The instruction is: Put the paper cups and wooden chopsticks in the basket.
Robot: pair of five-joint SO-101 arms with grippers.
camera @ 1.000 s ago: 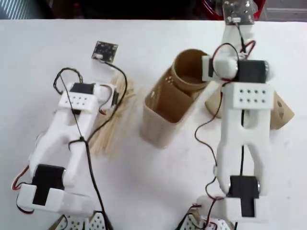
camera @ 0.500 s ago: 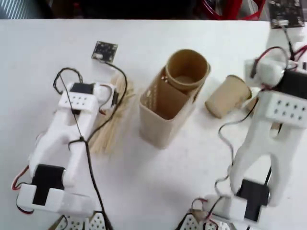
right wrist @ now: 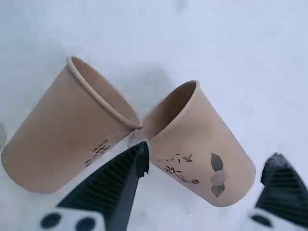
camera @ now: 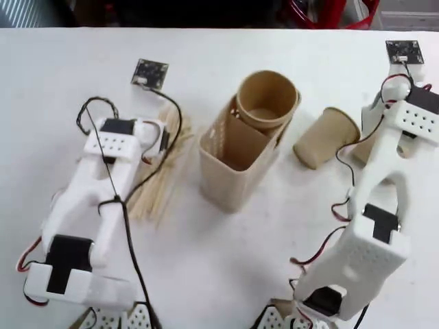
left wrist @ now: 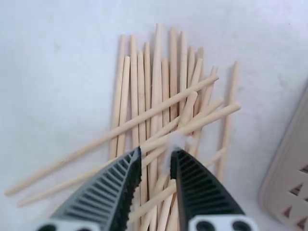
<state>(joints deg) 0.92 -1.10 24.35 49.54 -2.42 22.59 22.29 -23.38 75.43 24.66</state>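
White table (camera: pixel 206 274) is carrying everything. Left gripper (left wrist: pixel 155 159) is hanging right over the wooden chopsticks (left wrist: pixel 163 101), jaws parted by a narrow gap, not clearly pinching any stick. The sticks are lying in a loose pile on the table, mostly parallel with a few crossing diagonally, just beside the basket (camera: pixel 226 185) on the left arm's side. Right gripper (right wrist: pixel 209 153) is spread wide, released, jaws straddling the leaf-printed paper cup (right wrist: pixel 202 144); contact cannot be told. That cup is lying on its side on the table, its rim meeting the rim of the other loose paper cup (right wrist: pixel 62 130), which is also lying on its side, nearer the basket. Both are sitting outside the basket on the right arm's side. The beige perforated basket is standing mid-table between the arms. Upright paper cup (camera: pixel 267 99) is sitting in the basket's far end, mouth up, rim poking above the wall. Beyond the chopsticks, a small black circuit board (camera: pixel 149 72) is showing, a cable running from it toward the left arm.
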